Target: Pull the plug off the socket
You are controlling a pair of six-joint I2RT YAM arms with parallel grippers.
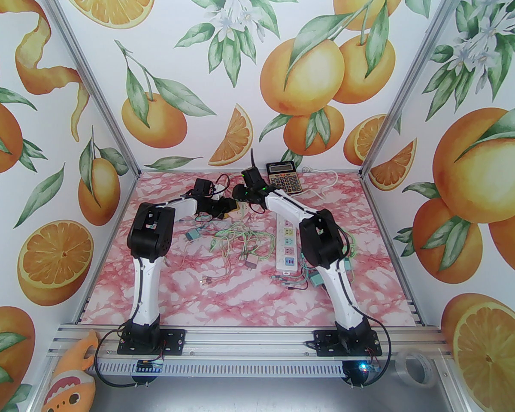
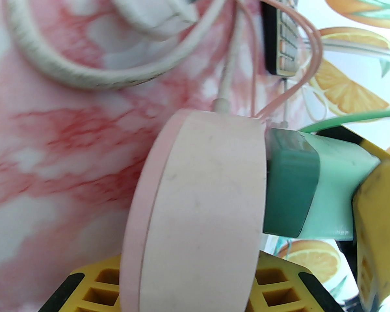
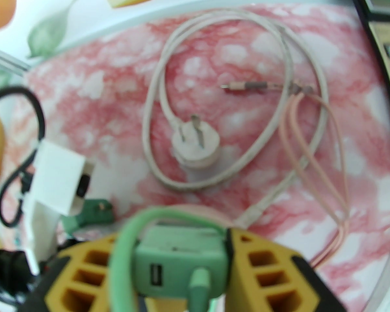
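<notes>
the green plug sits pushed into the side of the pink socket, its teal collar flush against the socket's edge, at the far middle of the table near the calculator. the right gripper is clamped on the plug's pale body, a finger against each flank, with a green cable leaving its usb end. the left gripper has the socket between its yellow fingers, which touch both faces, so it looks gripped. to pull well, i judge the left should anchor the socket firmly while the right draws straight out along the prongs, with no twisting, minding the thin pink leads lying beyond the socket. the small print on the plug and the calculator's nameplate are too blurred or tiny to read.
</notes>
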